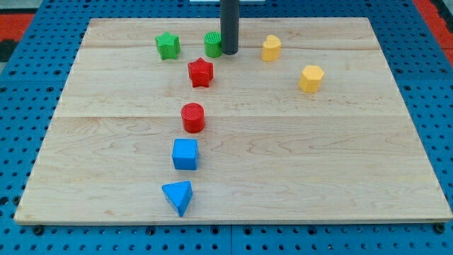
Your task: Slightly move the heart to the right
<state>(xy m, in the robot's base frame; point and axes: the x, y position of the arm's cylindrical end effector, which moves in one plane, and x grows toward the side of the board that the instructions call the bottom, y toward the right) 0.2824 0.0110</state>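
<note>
The yellow heart (271, 48) sits near the view's top, right of centre, on the wooden board (340, 156). My tip (229, 52) rests on the board to the heart's left, with a clear gap between them. The tip stands right against the right side of a green block (212, 44), whose shape is partly hidden by the rod. I cannot tell whether they touch.
A green star (168, 46) lies at the top left. A red star (201, 72) sits just below the green block. A yellow hexagon (311, 78) lies below right of the heart. A red cylinder (192, 117), blue cube (185, 154) and blue triangle (178, 196) run down the middle.
</note>
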